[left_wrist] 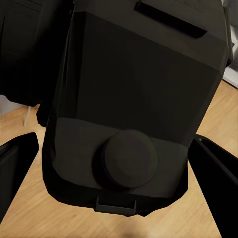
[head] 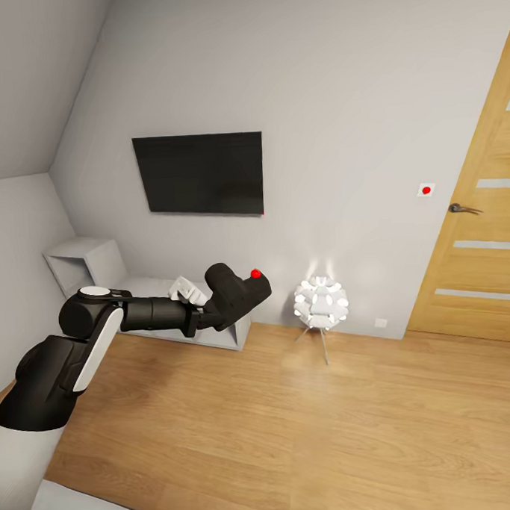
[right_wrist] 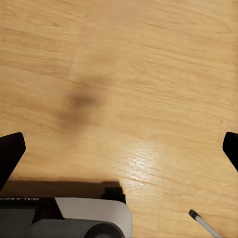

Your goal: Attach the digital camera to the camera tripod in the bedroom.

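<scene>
Head view: one left arm (head: 131,314) is reaching out over the wood floor (head: 294,432).
Camera: one black camera (head: 238,289) is sitting in the left claw (head: 216,305), up in the air, in front of the grey wall (head: 336,94). One red button (head: 255,273) is showing on top of it.
Left claw: it is grasping the camera. In the left wrist view the camera (left_wrist: 134,99) is sitting between two black fingers (left_wrist: 17,163), with one round knob (left_wrist: 130,157) facing us.
Right claw: in the right wrist view two black fingertips (right_wrist: 11,151) are standing far apart, released, with bare wood floor (right_wrist: 148,74) between them.
Writing: some small letters are showing on the robot's body in the right wrist view, too tiny and cut off to read.
Room: one black TV (head: 200,174) is hanging on the wall. One white ball lamp (head: 321,304) is glowing on the floor by the wall. One low grey shelf (head: 98,267) is standing under the TV. One wood door (head: 482,228) with one handle (head: 463,209) is at the right. One small white plate with a red dot (head: 426,190) is on the wall beside the door.
</scene>
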